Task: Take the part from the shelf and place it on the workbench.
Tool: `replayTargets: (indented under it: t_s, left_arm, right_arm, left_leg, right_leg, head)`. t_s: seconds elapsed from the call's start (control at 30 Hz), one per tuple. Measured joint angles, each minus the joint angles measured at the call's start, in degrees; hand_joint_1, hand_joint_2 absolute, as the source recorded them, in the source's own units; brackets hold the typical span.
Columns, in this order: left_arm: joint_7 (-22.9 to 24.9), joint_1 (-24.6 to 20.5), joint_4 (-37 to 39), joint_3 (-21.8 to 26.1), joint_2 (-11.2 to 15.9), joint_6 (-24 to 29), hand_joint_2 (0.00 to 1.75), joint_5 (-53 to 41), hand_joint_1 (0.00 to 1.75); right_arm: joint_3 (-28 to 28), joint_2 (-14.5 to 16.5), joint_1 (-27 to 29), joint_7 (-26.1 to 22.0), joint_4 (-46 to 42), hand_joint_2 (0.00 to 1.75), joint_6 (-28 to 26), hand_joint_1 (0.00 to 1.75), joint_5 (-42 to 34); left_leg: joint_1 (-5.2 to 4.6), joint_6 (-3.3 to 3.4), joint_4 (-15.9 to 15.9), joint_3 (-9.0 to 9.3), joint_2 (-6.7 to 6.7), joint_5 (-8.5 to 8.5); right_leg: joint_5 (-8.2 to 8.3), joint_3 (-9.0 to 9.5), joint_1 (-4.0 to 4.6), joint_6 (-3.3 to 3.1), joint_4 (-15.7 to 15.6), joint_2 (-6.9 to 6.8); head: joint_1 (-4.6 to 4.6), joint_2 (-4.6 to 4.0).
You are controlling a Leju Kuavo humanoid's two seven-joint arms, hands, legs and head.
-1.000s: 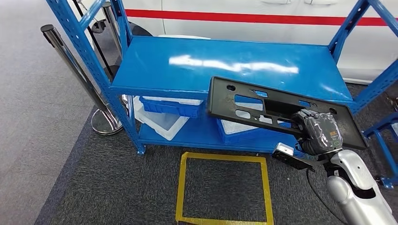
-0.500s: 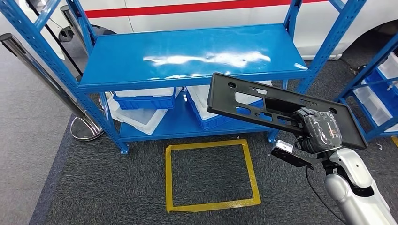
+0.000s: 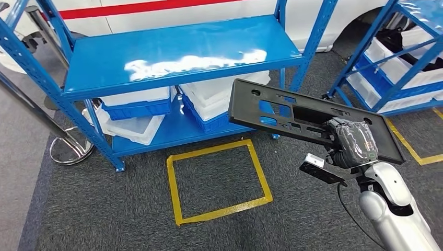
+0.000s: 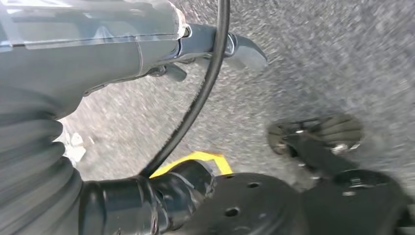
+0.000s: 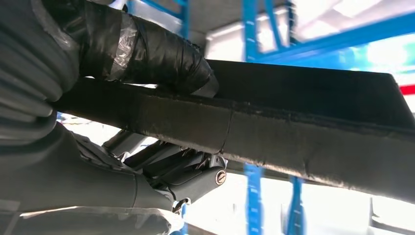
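- The part (image 3: 292, 112), a flat black panel, is gripped near one end by the right hand (image 3: 352, 144) and carried in the air, clear of the blue shelf (image 3: 172, 55).
- Its long axis is laid crosswise, stretching leftward from that hand.
- The left hand is open and empty.

Part (image 3: 292, 117): long flat black plastic panel, rectangular, with several cutouts and a round hole near its far-left corner. Held off the ground, roughly level, tilted slightly, out in front of the blue shelf (image 3: 172, 52) and clear of it. Right hand (image 3: 352, 144) grips it near its right end, along the near edge. Right wrist view shows the panel edge-on (image 5: 303, 132), thick dark rim, thumb on top, fingers underneath.
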Motion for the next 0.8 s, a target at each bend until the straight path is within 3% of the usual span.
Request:
replayTargets:
  t_s: [0.07,0.13,0.2,0.23,0.27,0.3,0.33,0.4,0.43,0.47,0.5,0.53,0.6,0.67,0.7,0.73,0.8]
  left_arm:
    - [0.0,-0.1,0.0,0.0,0.0,0.0,1.75,0.0,0.0]
    - [0.0,-0.3,0.0,0.0,0.0,-0.1,1.75,0.0,0.0]
    - [0.0,-0.3,0.0,0.0,0.0,0.0,1.75,0.0,0.0]
    - [-0.1,-0.3,0.0,0.0,0.0,0.0,1.75,0.0,0.0]
    - [-0.1,-0.3,0.0,0.0,0.0,0.0,1.75,0.0,0.0]
    - [-0.1,-0.3,0.0,0.0,0.0,0.0,1.75,0.0,0.0]
    - [-0.1,-0.2,0.0,-0.1,0.0,0.0,1.75,0.0,0.0]
    - [0.0,-0.1,0.0,-0.1,0.1,0.0,1.75,0.0,0.0]
    - [0.0,-0.1,0.0,-0.1,0.1,0.0,1.75,0.0,0.0]
    - [0.0,0.0,0.0,-0.1,0.1,0.0,1.75,0.0,0.0]
    - [0.0,0.0,0.0,-0.1,0.1,0.0,1.75,0.0,0.0]
    - [0.0,0.0,0.0,-0.1,0.1,0.0,1.75,0.0,0.0]
    - [0.0,-0.1,0.0,-0.1,0.1,0.0,1.75,0.0,0.0]
    - [0.0,-0.2,0.0,-0.1,0.2,0.0,1.75,0.0,0.0]
    - [0.0,-0.2,0.0,-0.1,0.2,0.0,1.75,0.0,0.0]
    - [-0.1,-0.2,0.0,-0.1,0.2,0.0,1.75,0.0,0.0]
    - [-0.1,-0.3,0.0,-0.1,0.1,-0.1,1.75,0.0,0.0]
  right_arm:
    - [0.0,0.0,0.0,0.0,0.1,1.75,0.0,1.75,0.0]
    - [0.1,0.0,-0.2,0.1,0.1,1.75,0.0,1.75,0.0]
    - [0.1,0.1,-0.3,0.0,0.0,1.75,0.0,1.75,0.0]
    - [0.1,0.1,-0.4,0.0,0.0,1.75,0.0,1.75,0.0]
    - [0.1,0.1,-0.4,0.0,0.0,1.75,0.0,1.75,0.0]
    - [0.1,0.1,-0.4,0.0,0.1,1.75,0.0,1.75,0.0]
    - [0.2,0.1,-0.5,0.0,0.1,1.75,0.0,1.75,0.0]
    - [0.2,0.2,-0.5,0.0,0.1,1.75,0.0,1.75,0.0]
    - [0.2,0.3,-0.5,0.0,0.1,1.75,0.0,1.75,0.0]
    - [0.3,0.3,-0.5,0.0,0.1,1.75,0.0,1.75,0.0]
    - [0.3,0.3,-0.5,0.0,0.1,1.75,0.0,1.75,0.0]
    - [0.3,0.3,-0.5,0.0,0.1,1.75,0.0,1.75,0.0]
    - [0.3,0.3,-0.5,0.0,0.1,1.75,0.0,1.75,0.0]
    - [0.3,0.3,-0.5,0.0,0.1,1.75,0.0,1.75,0.0]
    - [0.3,0.3,-0.5,0.0,0.1,1.75,0.0,1.75,0.0]
    - [0.3,0.3,-0.5,0.0,0.1,1.75,0.0,1.75,0.0]
    - [0.3,0.2,-0.4,0.0,0.1,1.75,0.0,1.75,0.0]
  left_leg:
    - [0.15,-0.44,1.4,-2.31,1.35,0.57]
    - [0.2,-1.07,2.7,-4.02,2.46,1.0]
    - [0.04,-1.76,3.2,-4.64,3.42,1.71]
    - [-0.03,-2.1,3.1,-4.76,3.9,2.21]
    - [0.03,-2.51,3.0,-4.91,4.0,2.51]
    - [0.16,-2.95,3.3,-5.28,3.26,1.96]
    - [0.27,-3.36,4.3,-5.82,1.91,0.32]
    - [0.4,-3.73,9.4,-7.33,-1.27,-5.64]
    - [0.4,-3.62,13.0,-7.99,-2.04,-8.39]
    - [0.39,-3.45,16.3,-8.3,-2.32,-9.92]
    - [0.38,-3.23,18.5,-7.98,-2.41,-9.88]
    - [0.37,-2.95,19.0,-6.86,-2.52,-8.54]
    - [0.33,-2.18,14.5,-1.96,-3.75,-5.32]
    - [0.25,-1.54,5.6,4.62,-6.47,-5.89]
    - [0.13,-1.47,2.4,6.76,-7.46,-6.77]
    - [0.01,-1.52,0.4,7.81,-7.62,-7.29]
    - [0.29,-1.34,-0.3,7.07,-6.23,-6.16]
  right_leg:
    - [2.91,3.44,-0.39,0.61,-1.4,-0.66]
    - [2.43,9.44,-0.25,0.68,-8.9,-2.59]
    - [0.5,12.8,0.35,-0.35,-14.3,-3.67]
    - [0.56,12.98,0.69,-1.09,-15.3,-3.36]
    - [1.21,12.38,0.64,-1.83,-15.3,-2.92]
    - [1.85,11.77,0.6,-2.44,-15.4,-2.49]
    - [2.61,10.99,0.53,-3.13,-15.6,-2.13]
    - [4.24,9.2,0.61,-4.13,-15.7,-1.29]
    - [5.09,8.16,0.77,-4.39,-15.6,-0.73]
    - [5.95,7.1,0.96,-4.49,-15.6,-0.08]
    - [6.83,6.0,1.11,-4.5,-15.5,0.59]
    - [7.72,4.87,1.23,-4.45,-15.5,1.29]
    - [9.39,2.9,1.3,-4.21,-15.3,2.57]
    - [10.93,1.64,1.36,-3.75,-15.1,3.75]
    - [11.73,1.38,1.33,-3.46,-15.2,4.32]
    - [12.62,1.21,1.36,-3.08,-15.6,4.98]
    - [13.88,0.83,1.31,-2.42,-16.6,6.01]
  head:
    - [0.0,0.01]
    - [-0.02,-0.01]
    - [-0.1,-0.01]
    - [-0.15,-0.01]
    - [-0.18,-0.01]
    - [-0.17,0.0]
    - [-0.2,0.0]
    - [-0.24,0.0]
    - [-0.25,0.0]
    - [-0.25,0.0]
    - [-0.24,0.0]
    - [-0.25,0.0]
    - [-0.25,0.0]
    - [-0.23,-0.01]
    - [-0.21,-0.01]
    - [-0.21,-0.01]
    - [-0.18,-0.01]
